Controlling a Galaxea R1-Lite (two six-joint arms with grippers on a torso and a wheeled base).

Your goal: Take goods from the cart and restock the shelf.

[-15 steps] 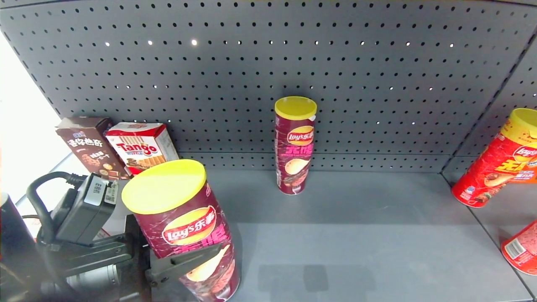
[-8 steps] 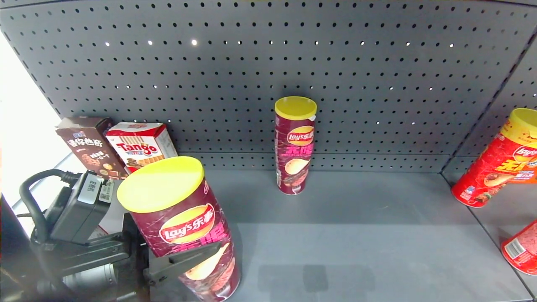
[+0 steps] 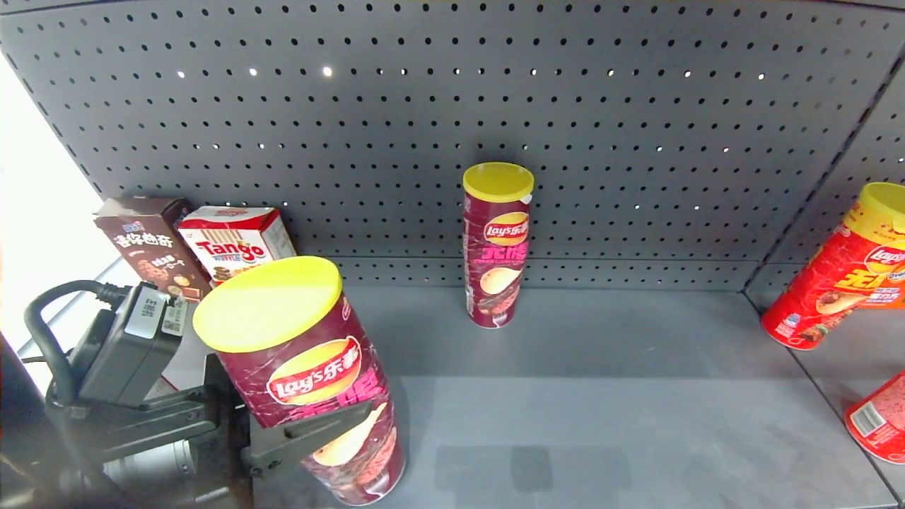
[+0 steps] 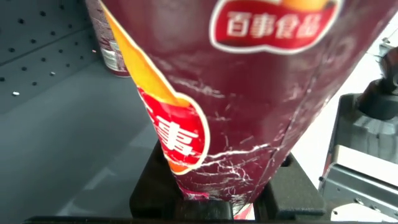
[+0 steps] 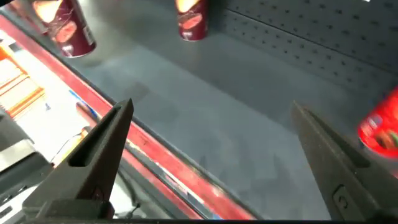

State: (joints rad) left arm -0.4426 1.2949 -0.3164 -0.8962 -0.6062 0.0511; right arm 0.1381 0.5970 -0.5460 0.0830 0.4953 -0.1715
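Observation:
My left gripper is shut on a maroon chip can with a yellow lid, at the front left of the grey shelf. The can leans left; whether its base touches the shelf I cannot tell. In the left wrist view the held can rises from between the jaws of the left gripper. A second maroon can stands upright against the pegboard at the back centre. My right gripper hangs open over the shelf's front edge with nothing between its fingers.
A brown snack box and a red-and-white wafer box stand at the back left, close behind the held can. Two red chip cans are on the neighbouring shelf section to the right. A red price strip runs along the shelf's front edge.
The left arm and the held can have shifted slightly to the left, and the can's top has tipped a little further left. My right gripper has moved up and sideways, still open; nothing else moved.

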